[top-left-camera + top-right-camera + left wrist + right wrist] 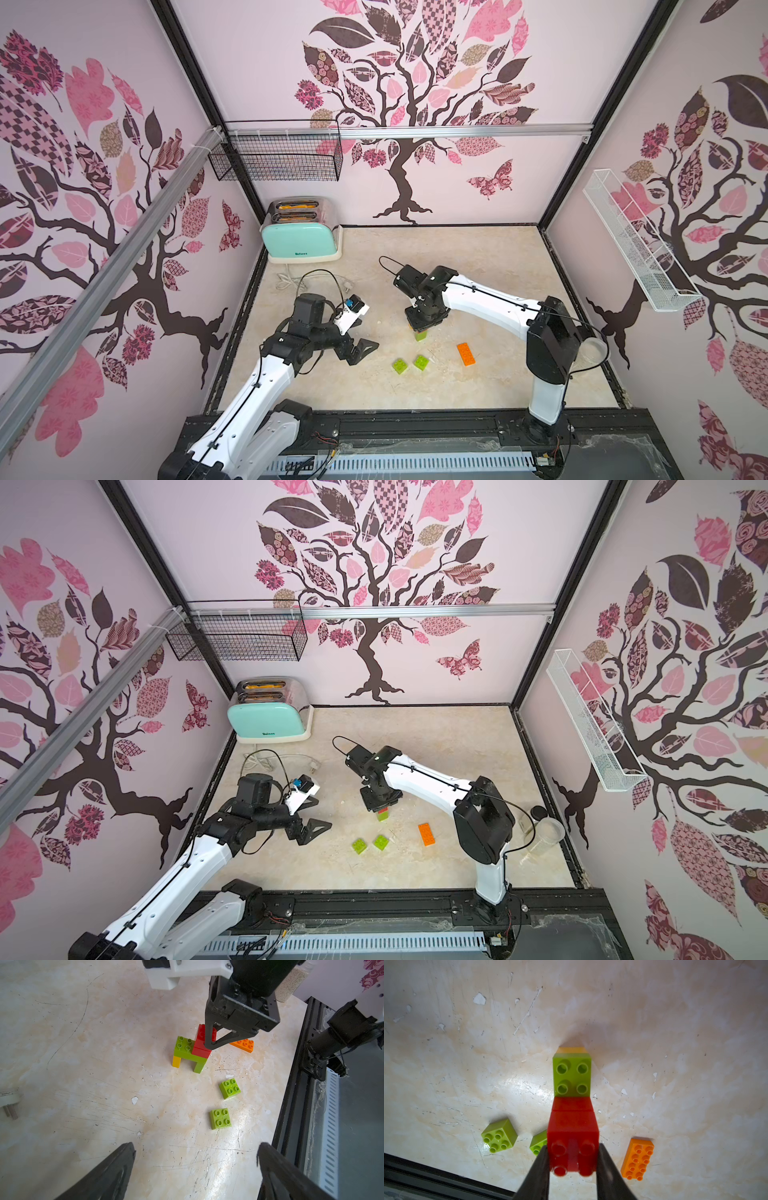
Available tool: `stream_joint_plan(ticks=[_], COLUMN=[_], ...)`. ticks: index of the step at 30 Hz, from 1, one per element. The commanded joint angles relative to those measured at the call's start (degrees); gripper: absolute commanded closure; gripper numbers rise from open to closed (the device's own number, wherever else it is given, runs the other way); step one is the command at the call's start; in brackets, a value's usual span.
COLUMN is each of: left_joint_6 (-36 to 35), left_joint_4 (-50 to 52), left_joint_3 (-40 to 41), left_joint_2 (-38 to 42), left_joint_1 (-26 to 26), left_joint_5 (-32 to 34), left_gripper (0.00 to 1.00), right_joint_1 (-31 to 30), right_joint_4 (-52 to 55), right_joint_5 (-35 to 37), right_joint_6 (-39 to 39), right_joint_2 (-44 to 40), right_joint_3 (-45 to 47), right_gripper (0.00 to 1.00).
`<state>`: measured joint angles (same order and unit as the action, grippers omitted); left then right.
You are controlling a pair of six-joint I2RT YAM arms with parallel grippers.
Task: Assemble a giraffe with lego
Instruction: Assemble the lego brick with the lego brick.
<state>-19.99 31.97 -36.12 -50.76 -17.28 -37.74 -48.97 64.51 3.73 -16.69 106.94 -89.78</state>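
Observation:
The giraffe (188,1053) stands partly built: a long lime-green brick on a yellow leg and a green leg, with two red bricks stacked on one end. My right gripper (573,1147) comes down from above and is shut on the top red brick (572,1126); both top views show little more than the green base (420,335) (382,815) under it. Two loose green lego bricks (400,366) (421,362) and a long orange one (466,353) lie nearer the front. My left gripper (365,353) hangs open and empty, left of the green bricks (220,1118).
A mint toaster (300,232) stands in the back left corner, its white cord and plug (291,282) trailing behind my left arm. A clear cup (544,835) and a black lid (539,812) sit by the right wall. Wire baskets (278,153) (636,245) hang on the walls.

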Motion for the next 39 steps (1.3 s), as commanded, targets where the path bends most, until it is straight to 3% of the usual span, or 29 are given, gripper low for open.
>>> stream_joint_plan(ticks=[1, 5, 14, 22, 25, 29, 32, 39], left_joint_6=[-0.84, -0.75, -0.74, -0.9, -0.92, -0.93, -0.93, -0.84], left_joint_4=[-0.94, -0.89, -0.82, -0.85, -0.8, -0.94, -0.84, -0.91], left_joint_3=[0.79, 0.44, 0.52, 0.5, 0.44, 0.53, 0.34, 0.34], left_joint_2=[0.65, 0.43, 0.59, 0.53, 0.49, 0.23, 0.16, 0.23], left_joint_1=[-0.08, -0.04, -0.12, -0.3, -0.3, -0.39, -0.31, 0.22], left_joint_5=[-0.58, -0.58, -0.65, -0.57, -0.59, -0.65, -0.6, -0.85], left_gripper=[0.02, 0.02, 0.02, 0.02, 0.02, 0.02, 0.02, 0.02], right_joint_1=[-0.36, -0.37, -0.38, -0.39, -0.34, -0.34, -0.42, -1.08], right_joint_4=[3.5, 5.35, 0.03, 0.25, 2.06, 4.06, 5.97, 1.86], right_joint_5=[0.71, 1.8, -0.63, 1.37, 2.49, 3.03, 3.25, -0.71], right_joint_6=[0.12, 0.43, -0.19, 1.26, 2.14, 3.36, 3.54, 1.83], right_joint_2=[0.06, -1.59, 1.38, 5.61, 6.49, 4.21, 0.53, -11.02], right_joint_3=[-1.26, -4.86, 2.21, 3.1, 0.8, -2.74, -4.53, 4.29], right_gripper=[0.93, 0.93, 0.93, 0.9, 0.81, 0.58, 0.47, 0.36])
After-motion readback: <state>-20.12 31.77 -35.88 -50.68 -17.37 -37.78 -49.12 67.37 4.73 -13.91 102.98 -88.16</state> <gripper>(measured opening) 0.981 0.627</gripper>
